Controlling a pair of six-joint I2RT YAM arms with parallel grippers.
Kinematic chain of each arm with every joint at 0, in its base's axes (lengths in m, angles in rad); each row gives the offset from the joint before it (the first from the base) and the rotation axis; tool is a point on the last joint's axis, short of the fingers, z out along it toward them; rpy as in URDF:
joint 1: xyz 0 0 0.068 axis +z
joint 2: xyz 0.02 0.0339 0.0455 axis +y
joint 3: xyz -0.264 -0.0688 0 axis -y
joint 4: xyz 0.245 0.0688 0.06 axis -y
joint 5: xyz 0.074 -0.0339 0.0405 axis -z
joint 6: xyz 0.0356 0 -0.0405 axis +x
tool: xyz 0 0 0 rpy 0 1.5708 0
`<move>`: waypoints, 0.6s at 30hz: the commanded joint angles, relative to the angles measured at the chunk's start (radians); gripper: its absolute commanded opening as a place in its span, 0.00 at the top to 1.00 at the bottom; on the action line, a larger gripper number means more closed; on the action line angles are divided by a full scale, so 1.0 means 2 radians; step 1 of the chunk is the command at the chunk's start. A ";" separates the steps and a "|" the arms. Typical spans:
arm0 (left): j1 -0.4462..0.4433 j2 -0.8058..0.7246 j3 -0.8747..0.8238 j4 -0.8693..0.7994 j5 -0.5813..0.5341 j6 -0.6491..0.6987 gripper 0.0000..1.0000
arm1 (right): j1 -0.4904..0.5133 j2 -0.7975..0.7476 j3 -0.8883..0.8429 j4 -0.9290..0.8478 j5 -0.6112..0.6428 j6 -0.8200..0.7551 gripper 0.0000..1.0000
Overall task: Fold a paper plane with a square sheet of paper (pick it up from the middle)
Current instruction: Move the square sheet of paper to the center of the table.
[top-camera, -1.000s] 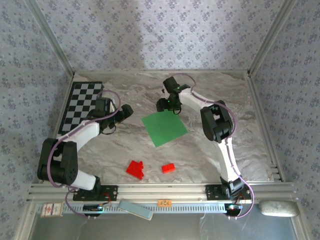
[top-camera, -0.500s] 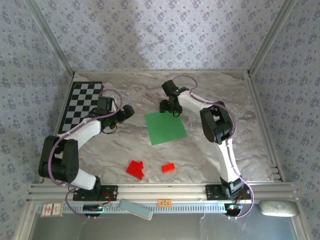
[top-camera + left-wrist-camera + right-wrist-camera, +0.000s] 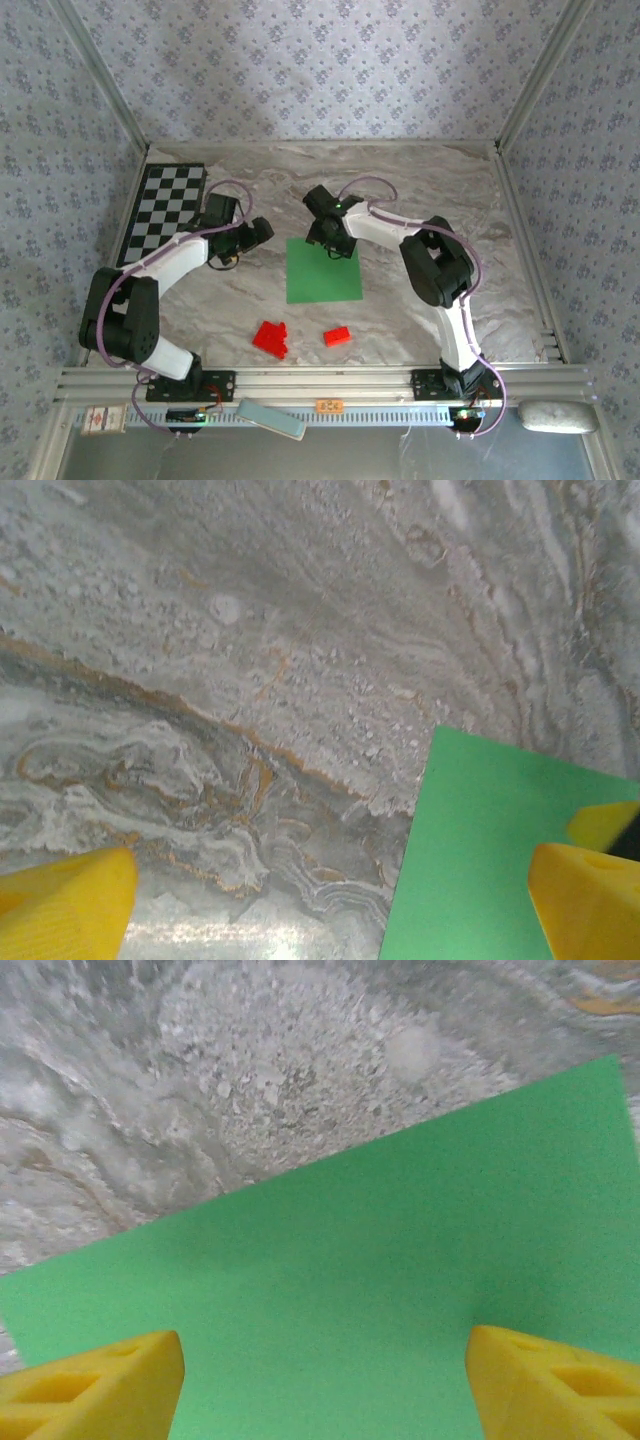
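Right pincer (image 3: pixel 333 243): it is standing over the far edge of the thin, bright green square sheet of paper (image 3: pixel 323 272), which is lying flat on the grey marble-patterned bench (image 3: pixel 450 180). In the right wrist view this pincer (image 3: pixel 325 1390) is spreading wide. Its two yellow fingers (image 3: pixel 90 1385) are sitting at either lower corner, with unbroken green paper (image 3: pixel 350 1280) running between and ahead of them. Whether the fingertips are touching the sheet cannot be told. The paper's edge is running just ahead of this pincer, with bare bench beyond it.

Left pincer (image 3: pixel 262 232): it is hanging just beside the sheet's far left corner, on the side away from the right pincer. In the left wrist view it (image 3: pixel 325 910) is also spreading wide and gripping nothing. One of its yellow fingers (image 3: pixel 585 895) is showing over the green paper (image 3: pixel 500 850), while the other is over bare bench. The sheet's edge is passing between them.

Other items: two small red blocks (image 3: pixel 270 337) (image 3: pixel 337 336) are lying near the bench's front, on the near side of the sheet and well apart from both pincers. A black-and-white checkered board (image 3: pixel 160 212) is lying flat to the outer side of the left pincer, near the left wall.
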 commanded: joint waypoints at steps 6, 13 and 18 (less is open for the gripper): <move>-0.075 0.011 0.055 -0.100 -0.068 -0.027 0.00 | -0.067 -0.143 -0.107 0.119 -0.045 -0.060 0.10; -0.175 0.092 0.149 -0.173 -0.138 -0.083 0.00 | -0.170 -0.202 -0.213 0.171 -0.099 -0.184 0.00; -0.231 0.181 0.237 -0.229 -0.161 -0.108 0.00 | -0.227 -0.213 -0.234 0.169 -0.123 -0.235 0.00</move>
